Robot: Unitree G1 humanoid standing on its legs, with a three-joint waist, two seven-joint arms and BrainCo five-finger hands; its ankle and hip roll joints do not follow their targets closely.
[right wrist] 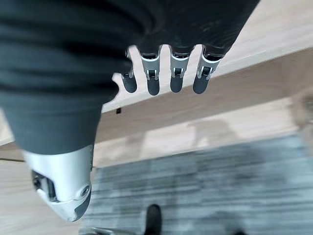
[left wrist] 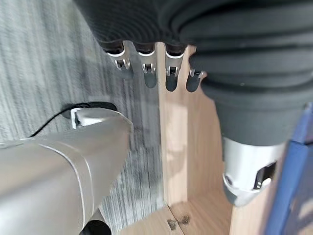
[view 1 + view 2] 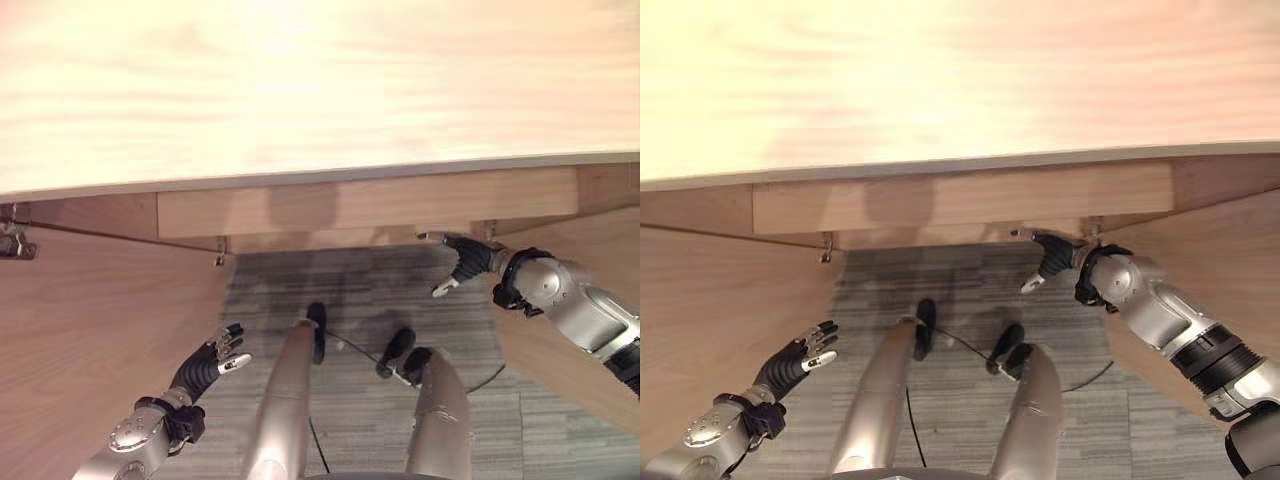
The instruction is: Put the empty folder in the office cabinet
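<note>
Folder first: my best guess is it's the blue flat thing (image 2: pixel 294 181) at the edge of the left wrist view, sitting right next to a wood panel (image 2: pixel 188 161). It's too blurred and cut off to say for sure. Neither robot hand is holding anything.

Left robot hand (image 3: pixel 215 362) hangs low by the left door (image 3: pixel 90 340), above the carpet (image 3: pixel 350 285), fingers spread and straight, thumb out. Its wrist view backs that up, with the fingers (image 2: pixel 146 73) in a loose straight row and nothing between them, over the line where the carpet meets the wood.

Right robot hand (image 3: pixel 465 262) is up higher, just beside the top inner corner of the right door (image 3: pixel 560 380), under the front rail (image 3: pixel 360 205). Fingers are apart and relaxed, thumb pointing down toward the carpet. Can't tell if it's actually touching the door or just near it. From its own wrist, the fingers (image 1: pixel 154 78) are straight and aimed at the rail.

Cabinet top (image 3: pixel 320 90) is pale wood and takes up the whole upper half of the head views. Both doors are swung open toward the robot, one on each side, with grey striped carpet between them. A metal hinge (image 3: pixel 15 245) shows at the far left, under the top.
</note>
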